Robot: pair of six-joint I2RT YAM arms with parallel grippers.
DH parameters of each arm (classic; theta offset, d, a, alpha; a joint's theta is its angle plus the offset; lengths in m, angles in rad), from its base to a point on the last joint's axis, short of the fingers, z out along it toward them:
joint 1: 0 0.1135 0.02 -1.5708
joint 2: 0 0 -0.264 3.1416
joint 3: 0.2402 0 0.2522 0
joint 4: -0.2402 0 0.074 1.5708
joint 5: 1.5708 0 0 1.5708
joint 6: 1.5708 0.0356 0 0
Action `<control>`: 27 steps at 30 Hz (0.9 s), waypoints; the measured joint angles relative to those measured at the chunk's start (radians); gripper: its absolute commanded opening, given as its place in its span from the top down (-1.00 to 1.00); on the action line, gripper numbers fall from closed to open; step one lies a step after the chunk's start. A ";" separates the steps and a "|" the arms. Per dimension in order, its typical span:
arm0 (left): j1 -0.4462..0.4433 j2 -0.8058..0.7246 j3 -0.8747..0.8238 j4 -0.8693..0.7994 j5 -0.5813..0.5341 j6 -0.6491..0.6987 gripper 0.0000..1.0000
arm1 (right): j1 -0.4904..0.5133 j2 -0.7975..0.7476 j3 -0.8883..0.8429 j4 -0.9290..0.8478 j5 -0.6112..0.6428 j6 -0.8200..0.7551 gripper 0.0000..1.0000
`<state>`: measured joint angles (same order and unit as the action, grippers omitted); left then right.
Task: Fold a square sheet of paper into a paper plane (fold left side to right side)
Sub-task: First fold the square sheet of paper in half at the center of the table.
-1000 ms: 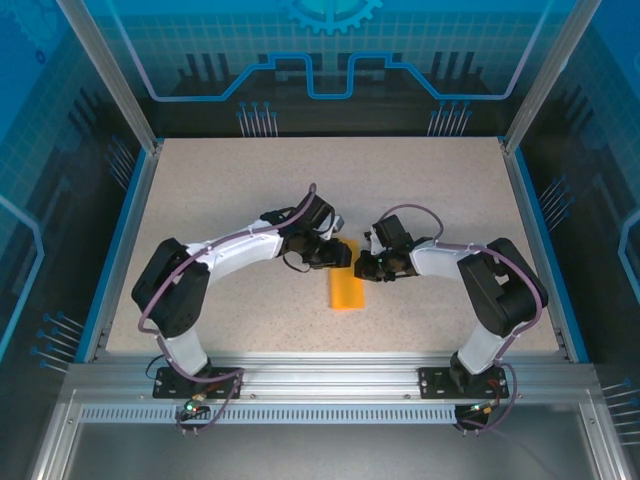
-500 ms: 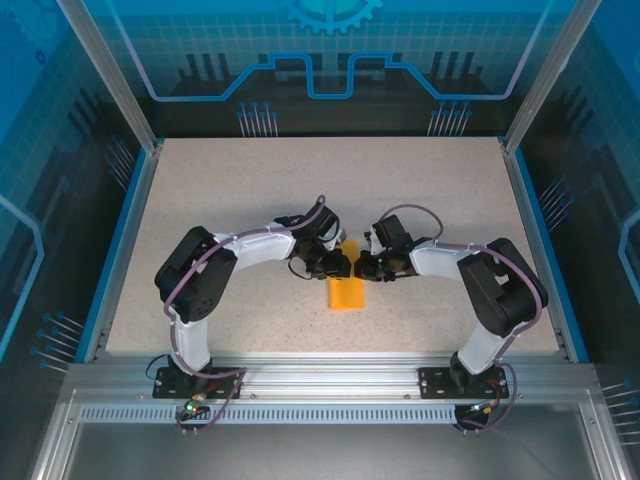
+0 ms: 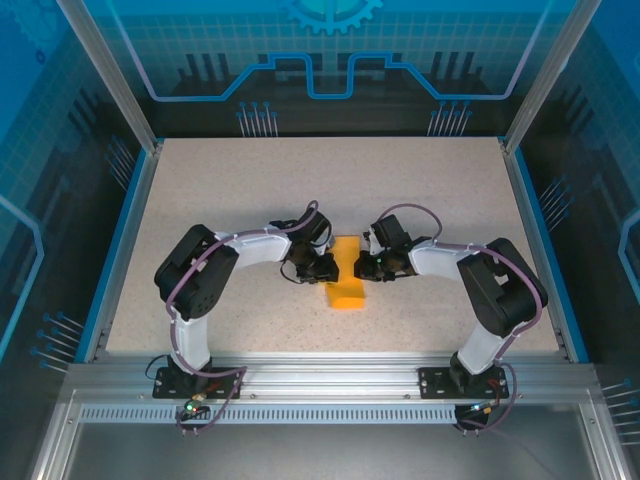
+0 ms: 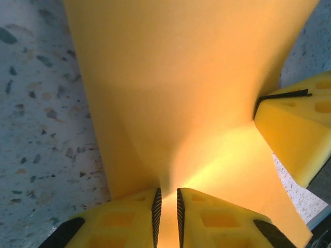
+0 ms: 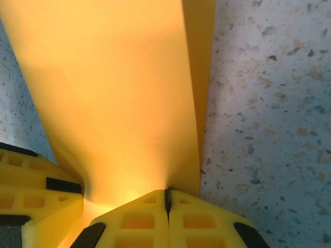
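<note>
Broadly, the speckled bench (image 3: 200, 200) carries one job item: the square sheet of paper (image 3: 346, 288), lying as a narrow orange strip directly btw. the two end effectors. Its long axis runs crosswise to both of them, from the arm-base side toward the far side. Both ends look blunt in the top view, so no nose or pointing direction can be told.

Handling, as a judgement: v. light, thin and limp. It bows up where pinched, creases for good, and would likely tear or slip if dragged. Best taken at the long edges w/ a shallow pinch near mid-length, which is where both end effectors sit.

The left end effector (image 3: 326, 268) is at the strip's left edge. Its wrist view shows the pads a thin slit apart w/ a raised pucker of paper in the slit, i.e. approx. closed on it. The right end effector (image 3: 362, 268) sits opposite at the right edge, pads pressed fully together on the paper's margin.
</note>
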<state>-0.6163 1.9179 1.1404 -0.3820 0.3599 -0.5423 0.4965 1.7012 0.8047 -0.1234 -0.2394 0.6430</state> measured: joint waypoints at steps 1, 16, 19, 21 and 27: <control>0.002 0.000 -0.003 0.004 0.000 0.000 0.60 | 0.000 0.000 0.000 0.000 0.001 0.000 0.89; 0.068 -0.095 -0.106 0.020 -0.005 0.003 0.64 | 0.000 0.000 0.001 -0.003 0.003 -0.008 0.89; 0.071 -0.129 -0.106 0.029 0.003 0.003 0.62 | 0.001 0.000 0.001 -0.003 0.003 -0.008 0.89; 0.070 -0.145 -0.101 0.046 0.024 0.002 0.62 | 0.001 0.000 0.001 -0.003 0.003 -0.008 0.89; 0.047 -0.090 -0.035 0.088 0.072 -0.002 0.61 | 0.002 0.000 0.003 -0.005 0.004 -0.008 0.89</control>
<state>-0.5690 1.8275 1.1049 -0.2943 0.4324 -0.5442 0.4988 1.7016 0.8074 -0.1280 -0.2356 0.6353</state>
